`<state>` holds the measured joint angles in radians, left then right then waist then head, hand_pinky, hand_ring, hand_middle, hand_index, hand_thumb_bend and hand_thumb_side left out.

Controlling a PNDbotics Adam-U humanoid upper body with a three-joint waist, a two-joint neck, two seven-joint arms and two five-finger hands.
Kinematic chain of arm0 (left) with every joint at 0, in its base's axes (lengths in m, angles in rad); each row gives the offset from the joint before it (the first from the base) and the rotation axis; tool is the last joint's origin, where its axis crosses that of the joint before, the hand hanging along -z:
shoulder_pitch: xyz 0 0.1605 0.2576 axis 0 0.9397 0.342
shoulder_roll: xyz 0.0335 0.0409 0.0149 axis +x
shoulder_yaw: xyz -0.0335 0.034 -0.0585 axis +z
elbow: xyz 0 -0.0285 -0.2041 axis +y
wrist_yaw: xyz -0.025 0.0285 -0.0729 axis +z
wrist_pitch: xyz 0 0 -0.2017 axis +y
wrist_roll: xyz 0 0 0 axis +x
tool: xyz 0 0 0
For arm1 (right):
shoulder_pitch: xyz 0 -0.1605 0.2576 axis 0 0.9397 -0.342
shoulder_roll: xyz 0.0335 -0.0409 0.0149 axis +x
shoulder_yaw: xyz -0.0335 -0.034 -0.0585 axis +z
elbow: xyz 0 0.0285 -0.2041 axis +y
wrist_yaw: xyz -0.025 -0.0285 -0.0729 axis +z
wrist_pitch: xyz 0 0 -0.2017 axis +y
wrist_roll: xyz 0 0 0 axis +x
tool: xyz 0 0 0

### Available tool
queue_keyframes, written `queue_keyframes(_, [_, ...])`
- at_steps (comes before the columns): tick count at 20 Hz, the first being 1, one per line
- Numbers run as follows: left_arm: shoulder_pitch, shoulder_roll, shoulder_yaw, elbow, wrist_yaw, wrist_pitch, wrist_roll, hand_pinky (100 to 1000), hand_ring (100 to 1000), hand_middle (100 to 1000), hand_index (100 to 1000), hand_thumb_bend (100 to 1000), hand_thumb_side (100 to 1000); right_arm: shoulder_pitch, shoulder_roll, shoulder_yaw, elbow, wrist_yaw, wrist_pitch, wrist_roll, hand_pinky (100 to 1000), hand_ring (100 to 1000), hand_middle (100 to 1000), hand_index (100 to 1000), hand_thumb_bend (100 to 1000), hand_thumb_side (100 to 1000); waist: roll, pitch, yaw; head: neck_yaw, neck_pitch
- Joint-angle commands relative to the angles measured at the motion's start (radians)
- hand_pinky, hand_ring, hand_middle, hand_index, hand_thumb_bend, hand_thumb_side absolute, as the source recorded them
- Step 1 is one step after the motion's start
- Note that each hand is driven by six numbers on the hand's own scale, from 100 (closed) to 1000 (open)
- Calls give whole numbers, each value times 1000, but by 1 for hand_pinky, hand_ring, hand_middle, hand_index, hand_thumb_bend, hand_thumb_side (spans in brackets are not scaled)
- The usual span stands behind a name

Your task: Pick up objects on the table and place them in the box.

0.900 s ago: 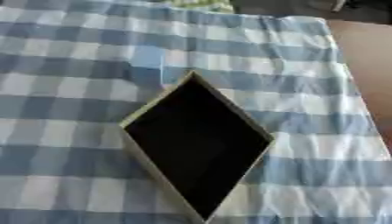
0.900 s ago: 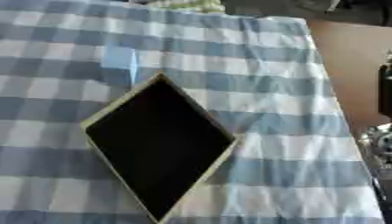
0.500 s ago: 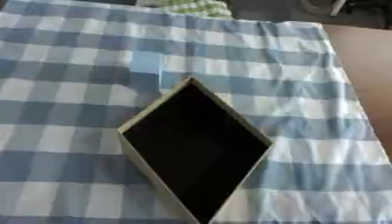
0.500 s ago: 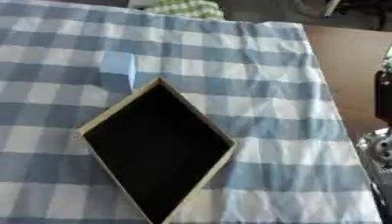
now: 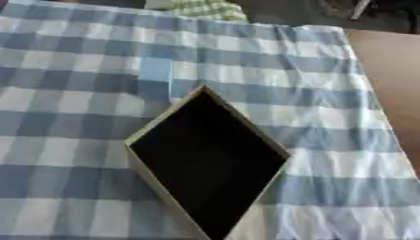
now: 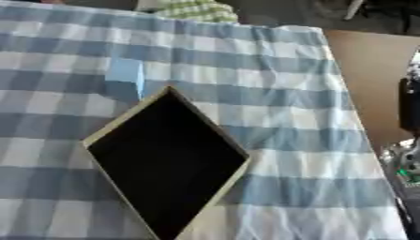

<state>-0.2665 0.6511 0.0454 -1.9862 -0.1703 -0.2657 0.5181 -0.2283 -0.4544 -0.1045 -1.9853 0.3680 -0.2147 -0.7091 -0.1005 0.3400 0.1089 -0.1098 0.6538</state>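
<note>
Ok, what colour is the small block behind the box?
Light blue block, clearest in the right eye view.

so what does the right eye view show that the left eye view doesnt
Only the right eye view shows dark and silver robot parts at its right edge; whether a hand is among them cannot be told. It also shows more bare brown surface beside the cloth. The left eye view adds nothing of its own. Both show the open box with its dark inside, set corner-on on the blue checked cloth, a small light blue object just beyond the box's far corner, and something green checked at the far edge.
</note>
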Motion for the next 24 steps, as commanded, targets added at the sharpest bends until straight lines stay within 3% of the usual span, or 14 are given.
queue_keyframes(1, [-30,102,-18,-14,-19,13,-39,751,797,759,816,543,739,-4,-26,-5,-15,0,-1,3,769,848,775,885,100,842,7,-19,-4,-13,10])
queue_keyframes(6, [-76,236,-60,-14,-46,57,-119,762,798,761,825,541,761,2,-32,-2,-15,2,1,4,768,848,775,885,100,846,15,-16,-8,-13,17])
queue_keyframes(14, [-224,419,-163,-14,-95,176,-413,786,796,763,841,541,791,2,-44,7,-15,1,1,11,769,848,775,885,100,849,26,-13,-22,3,21])
queue_keyframes(18, [-316,450,-228,-14,-147,195,-556,802,798,766,849,549,790,1,-48,12,-15,-2,0,17,769,848,775,885,100,850,29,-15,-29,8,23])
queue_keyframes(24, [-461,429,-323,-14,-205,231,-798,829,813,783,868,553,727,-2,-55,19,-15,-8,-3,27,769,848,775,885,100,849,37,-21,-37,8,24])
